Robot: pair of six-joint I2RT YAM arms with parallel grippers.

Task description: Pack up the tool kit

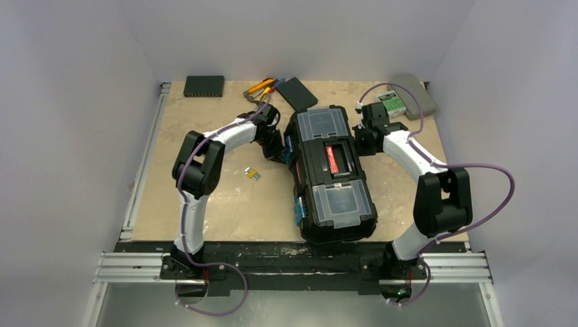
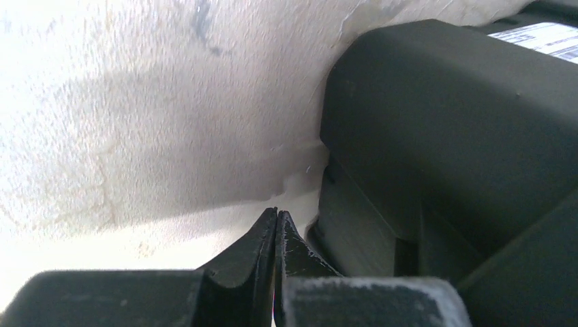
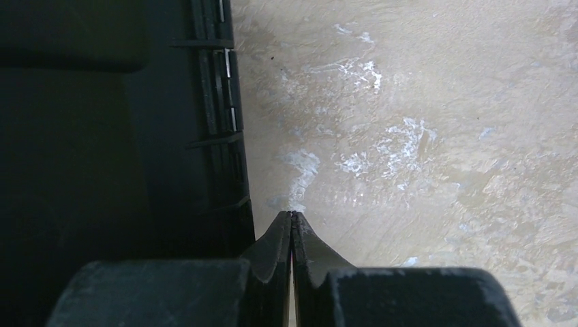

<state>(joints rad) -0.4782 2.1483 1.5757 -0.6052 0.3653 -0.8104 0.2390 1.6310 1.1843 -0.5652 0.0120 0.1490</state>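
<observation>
Table: a worn beige wooden tabletop (image 1: 204, 204) carried everything, with the toolbox at its middle.
Toolbox: the large black plastic toolbox (image 1: 320, 178) lay lid shut, its long side running from the near edge toward the far edge, slightly skewed.
Lid parts: a red-labelled handle (image 1: 336, 158) sat in the centre of the toolbox lid. One clear-lidded compartment (image 1: 324, 122) was on the far side of the handle and another (image 1: 341, 201) on the near side. Blue latches (image 1: 298, 206) showed along the toolbox's left flank.
Left gripper: the left gripper (image 2: 276, 212) was at the toolbox's left wall with its fingers pressed together and nothing between them. Contact with the wall could not be told.
Right gripper: the right gripper (image 3: 292, 214) was at the toolbox's right wall, fingers closed on nothing, tips over bare table just beside the wall.
Grey case: a small grey case and a separate green-labelled box (image 1: 402, 101) lay beyond the toolbox's far right corner.
Black box: a flat black rectangular box (image 1: 204, 85) lay well apart from the toolbox, at the far left.
Black slab: a second flat black piece (image 1: 297, 92) lay just beyond the toolbox's far end.
Hand tools: yellow-black and red-handled tools (image 1: 262, 88) lay outside the toolbox, beyond its far left corner.
Small item: a tiny yellow piece (image 1: 253, 174) lay left of the toolbox.
</observation>
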